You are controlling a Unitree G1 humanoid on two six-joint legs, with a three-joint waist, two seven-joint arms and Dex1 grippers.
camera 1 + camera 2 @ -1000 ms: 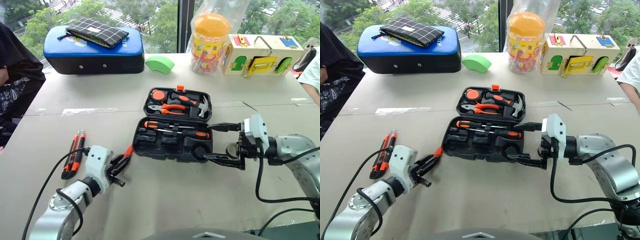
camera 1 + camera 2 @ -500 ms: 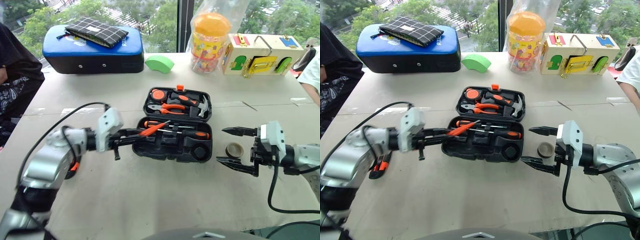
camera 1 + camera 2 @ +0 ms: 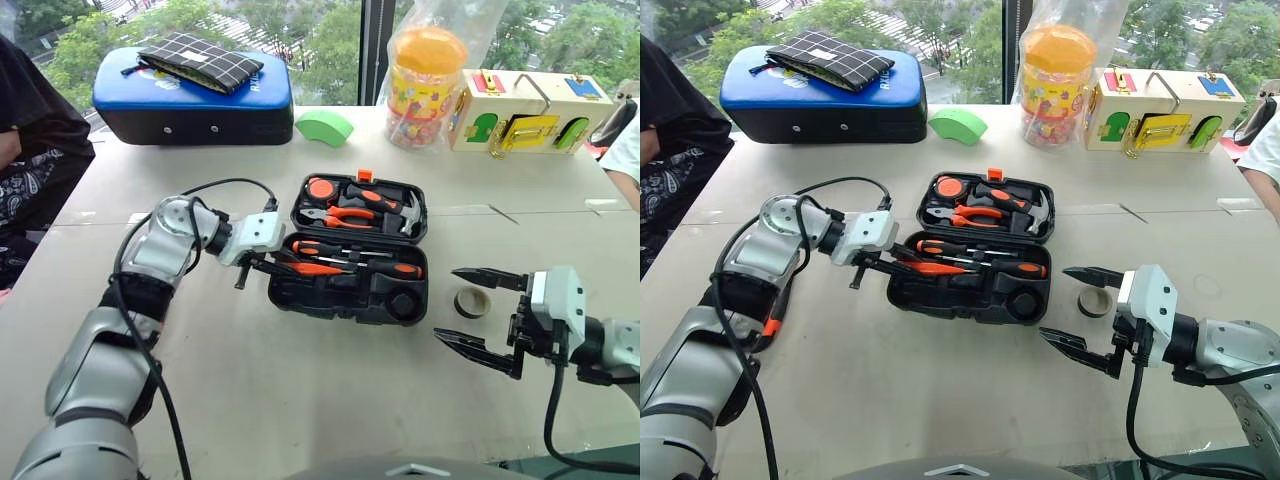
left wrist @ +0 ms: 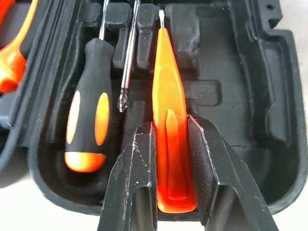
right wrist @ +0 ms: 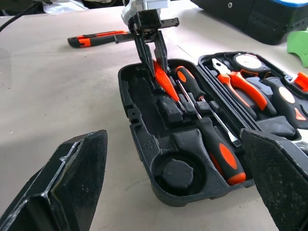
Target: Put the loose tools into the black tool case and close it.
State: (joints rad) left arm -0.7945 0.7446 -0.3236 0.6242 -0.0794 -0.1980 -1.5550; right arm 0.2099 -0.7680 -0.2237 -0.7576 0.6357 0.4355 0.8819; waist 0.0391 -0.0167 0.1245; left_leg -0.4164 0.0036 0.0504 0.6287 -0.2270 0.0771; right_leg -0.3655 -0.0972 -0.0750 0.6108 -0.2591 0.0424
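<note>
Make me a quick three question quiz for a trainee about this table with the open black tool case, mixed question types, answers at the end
1. True or false: the left gripper is shut on the slim all-orange tool, holding it over the open black plastic tool case.
2. Multiple choice: where is the small dark tape roll? A) in the case's round recess; B) on the table beside the case, near the open right gripper; C) on the blue-topped black case.
3. Fill in: the orange-and-black utility knife lies on the ____.

Key: 1 true; 2 B; 3 table.
</note>
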